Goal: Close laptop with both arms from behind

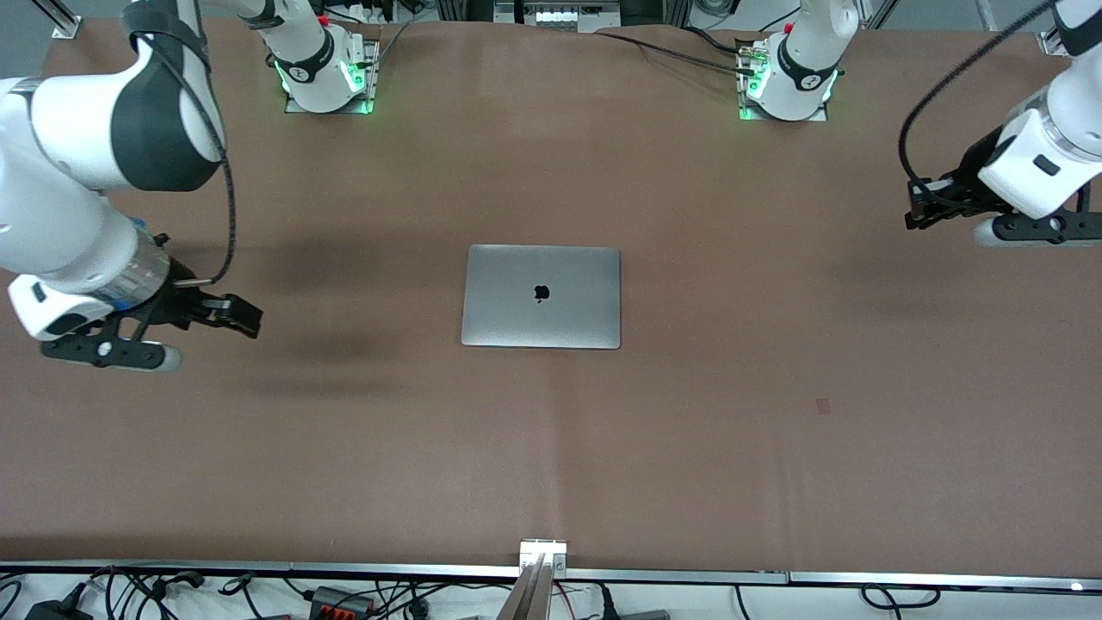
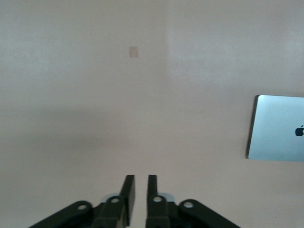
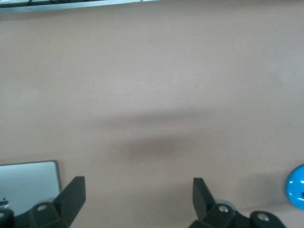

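The silver-grey laptop (image 1: 541,296) lies shut and flat on the middle of the brown table, its lid with the dark apple logo facing up. It also shows in the left wrist view (image 2: 278,135) and in the right wrist view (image 3: 28,183). My right gripper (image 1: 248,319) hangs above the table toward the right arm's end, well apart from the laptop, with its fingers wide open and empty (image 3: 137,179). My left gripper (image 1: 913,211) hangs above the table toward the left arm's end, also apart from the laptop, with its fingers drawn together and nothing between them (image 2: 140,176).
A small darker patch (image 1: 823,406) marks the table nearer the front camera, toward the left arm's end. A blue round thing (image 3: 297,186) shows at the edge of the right wrist view. Cables and a metal rail (image 1: 542,551) run along the front edge.
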Available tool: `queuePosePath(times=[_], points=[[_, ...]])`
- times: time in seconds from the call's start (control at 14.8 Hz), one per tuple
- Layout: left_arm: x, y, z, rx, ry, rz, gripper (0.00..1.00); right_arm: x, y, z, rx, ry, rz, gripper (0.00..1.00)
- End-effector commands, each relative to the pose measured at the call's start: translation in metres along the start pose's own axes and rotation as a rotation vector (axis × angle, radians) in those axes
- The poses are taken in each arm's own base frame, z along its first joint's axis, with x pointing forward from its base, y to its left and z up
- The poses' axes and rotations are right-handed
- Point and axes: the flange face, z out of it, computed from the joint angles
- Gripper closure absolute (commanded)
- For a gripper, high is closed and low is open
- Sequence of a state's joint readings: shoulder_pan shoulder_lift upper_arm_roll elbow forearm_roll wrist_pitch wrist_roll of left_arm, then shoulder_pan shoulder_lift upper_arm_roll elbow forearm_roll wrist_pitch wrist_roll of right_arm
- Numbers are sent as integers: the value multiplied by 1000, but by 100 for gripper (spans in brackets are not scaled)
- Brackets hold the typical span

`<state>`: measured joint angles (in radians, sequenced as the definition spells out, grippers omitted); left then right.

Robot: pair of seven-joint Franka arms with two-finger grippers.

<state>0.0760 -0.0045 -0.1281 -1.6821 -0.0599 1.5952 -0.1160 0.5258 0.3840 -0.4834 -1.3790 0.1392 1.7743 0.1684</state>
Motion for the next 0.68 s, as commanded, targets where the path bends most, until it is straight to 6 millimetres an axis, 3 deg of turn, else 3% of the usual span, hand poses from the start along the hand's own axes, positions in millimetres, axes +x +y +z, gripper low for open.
queuePosePath(times=[0.0, 0.2, 0.41, 0.61], points=[[-1, 9, 7, -14, -11, 26, 0, 2, 23, -17, 18, 7, 17, 0], [2, 12, 5, -18, 2, 30, 0, 1, 61, -43, 78, 31, 35, 0], [3, -6, -7, -32, 25, 3, 0, 1, 108, -54, 60, 50, -34, 0], [1, -4, -12, -21, 30, 2, 0, 1, 132, -57, 72, 53, -55, 0]])
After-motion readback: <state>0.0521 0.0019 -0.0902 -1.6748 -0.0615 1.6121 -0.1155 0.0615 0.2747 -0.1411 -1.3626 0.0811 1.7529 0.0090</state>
